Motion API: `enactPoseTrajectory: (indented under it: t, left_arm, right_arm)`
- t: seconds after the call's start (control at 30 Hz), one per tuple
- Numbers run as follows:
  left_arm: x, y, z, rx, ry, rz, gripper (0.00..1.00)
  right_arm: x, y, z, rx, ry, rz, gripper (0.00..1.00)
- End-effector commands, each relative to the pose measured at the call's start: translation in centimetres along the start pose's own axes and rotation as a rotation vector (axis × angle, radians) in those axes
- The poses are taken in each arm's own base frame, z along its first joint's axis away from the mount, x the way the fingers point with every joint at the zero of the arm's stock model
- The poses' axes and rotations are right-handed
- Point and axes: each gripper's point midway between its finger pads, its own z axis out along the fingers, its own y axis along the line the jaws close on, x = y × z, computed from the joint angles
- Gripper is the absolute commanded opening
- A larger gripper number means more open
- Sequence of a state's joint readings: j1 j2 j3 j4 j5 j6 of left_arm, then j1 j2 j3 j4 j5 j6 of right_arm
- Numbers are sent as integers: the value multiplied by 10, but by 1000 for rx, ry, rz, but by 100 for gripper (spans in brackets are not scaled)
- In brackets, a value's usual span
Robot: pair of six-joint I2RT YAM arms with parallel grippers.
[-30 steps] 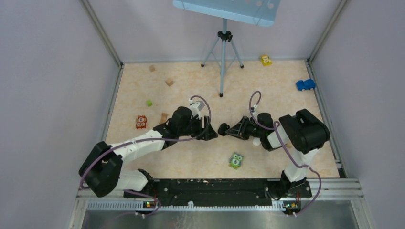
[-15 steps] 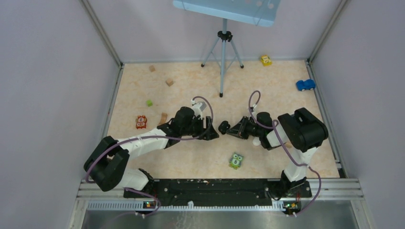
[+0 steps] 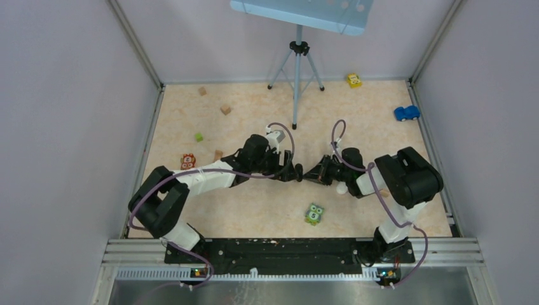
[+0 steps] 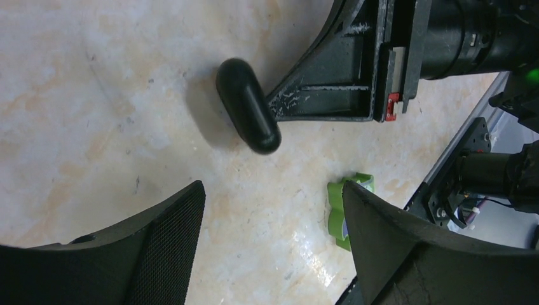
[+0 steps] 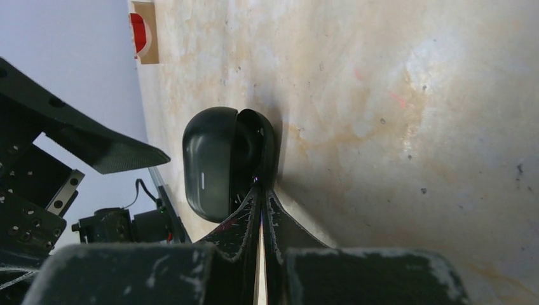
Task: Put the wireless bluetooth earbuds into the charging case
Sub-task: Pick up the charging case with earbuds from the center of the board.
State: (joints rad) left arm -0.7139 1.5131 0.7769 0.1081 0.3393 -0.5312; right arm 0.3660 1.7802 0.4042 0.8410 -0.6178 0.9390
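A black pebble-shaped charging case (image 4: 248, 105) is on the table between my two grippers; it also shows in the right wrist view (image 5: 222, 162), with a seam down its side. My right gripper (image 5: 260, 185) is shut, its tips pressed against the case's edge; whether they pinch it I cannot tell. My left gripper (image 4: 273, 187) is open and empty, its fingers (image 4: 159, 241) just short of the case. In the top view the left gripper (image 3: 292, 173) and right gripper (image 3: 308, 174) nearly meet, with the case visible between them. No earbuds are in view.
A tripod (image 3: 297, 76) stands at the back centre. A green owl tile (image 3: 314, 214) lies near the front, a red tile (image 3: 187, 162) at the left. Wooden cubes (image 3: 225, 109), a green cube (image 3: 199, 136), a yellow car (image 3: 354, 80) and a blue car (image 3: 407, 113) are scattered around.
My left arm has stretched to the right, bringing its open gripper up to the case. The right gripper and the case have stayed almost in place.
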Motion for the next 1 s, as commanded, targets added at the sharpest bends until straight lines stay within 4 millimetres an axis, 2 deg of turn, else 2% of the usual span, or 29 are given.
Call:
enactPoseTrajectory:
  t: [0.0,0.1,0.33,0.57,0.7,0.97]
  left_arm:
    - [-25,-9,15,46,-29,68,84]
    - [-30,-11,24,58,-25,76,84]
    - [-18,9,48,-13,55,11,82]
    - [-22,1,60,27,36,-70,76]
    - [-24,-1,67,-14,44,-32,74]
    - [-16,6,79,-197,94,107,68]
  right_arm:
    - [-11,15,1,-17,-14,-102,0]
    - [-10,14,1,-15,-9,-103,0]
    - [-10,14,3,-18,-5,-101,0]
    - [-10,14,3,-22,-2,-101,0]
    - [-10,15,4,-26,-1,-98,0]
    - [-10,15,4,-25,1,-95,0]
